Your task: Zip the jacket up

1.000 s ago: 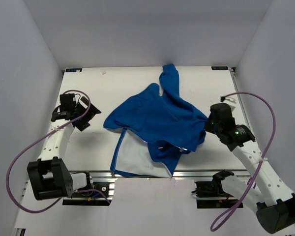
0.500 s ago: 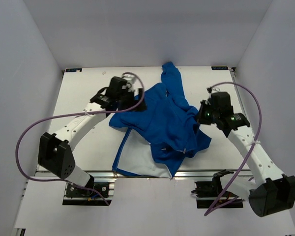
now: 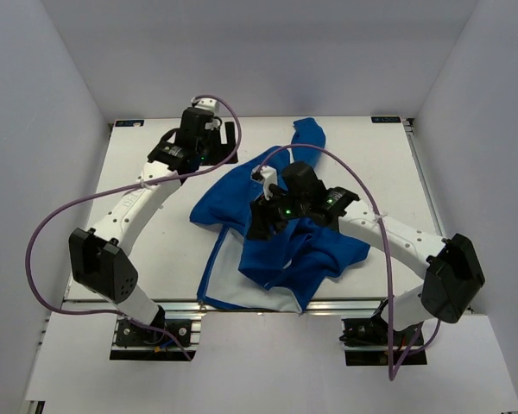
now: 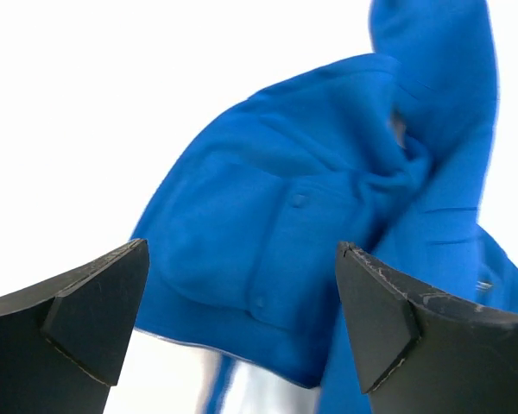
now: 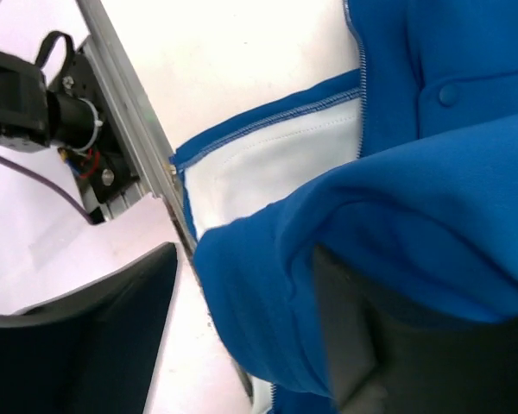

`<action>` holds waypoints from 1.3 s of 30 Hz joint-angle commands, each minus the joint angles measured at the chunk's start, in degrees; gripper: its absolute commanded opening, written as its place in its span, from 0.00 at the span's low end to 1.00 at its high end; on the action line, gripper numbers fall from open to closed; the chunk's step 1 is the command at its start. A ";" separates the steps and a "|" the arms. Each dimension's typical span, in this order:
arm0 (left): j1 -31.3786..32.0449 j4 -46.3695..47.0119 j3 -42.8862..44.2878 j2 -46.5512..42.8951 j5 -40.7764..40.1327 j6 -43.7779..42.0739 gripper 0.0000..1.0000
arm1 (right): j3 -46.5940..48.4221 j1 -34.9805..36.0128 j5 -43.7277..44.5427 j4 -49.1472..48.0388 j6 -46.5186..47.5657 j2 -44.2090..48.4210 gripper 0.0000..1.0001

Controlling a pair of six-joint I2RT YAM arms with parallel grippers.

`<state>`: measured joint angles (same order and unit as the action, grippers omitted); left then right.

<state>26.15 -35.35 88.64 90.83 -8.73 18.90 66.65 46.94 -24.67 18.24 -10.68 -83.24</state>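
Note:
The blue fleece jacket lies crumpled mid-table, one sleeve reaching to the back and pale lining showing at the near left. My left gripper hovers open off the jacket's back-left edge. In the left wrist view its fingers frame the jacket with nothing between them. My right gripper is over the jacket's middle, open. In the right wrist view a fold of fleece sits between its fingers and runs behind the right one. A stretch of zipper runs along the lining.
The aluminium rail of the table's near edge and a black motor mount lie just past the jacket's hem. Purple cables loop off both arms. White walls close in the table on three sides.
The left arm swung from the table's left side to the back-left of the jacket. The right arm moved left over the jacket, its jaws opened, and the fabric bunched leftwards.

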 commanded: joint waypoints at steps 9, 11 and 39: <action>5.63 2.92 -7.25 -3.46 20.61 -12.29 0.98 | -13.03 -0.70 24.11 10.29 -12.31 21.96 0.83; 9.78 1.61 -7.52 -3.46 15.87 -13.79 0.98 | -16.27 -1.67 31.57 14.96 -16.20 27.92 0.85; 26.32 1.25 -3.66 8.75 -9.90 -10.89 0.00 | -28.07 -21.18 42.15 8.75 -21.14 21.19 0.36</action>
<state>52.62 -34.89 80.60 100.79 -11.05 6.48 37.71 26.92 19.64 33.98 -35.20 -61.71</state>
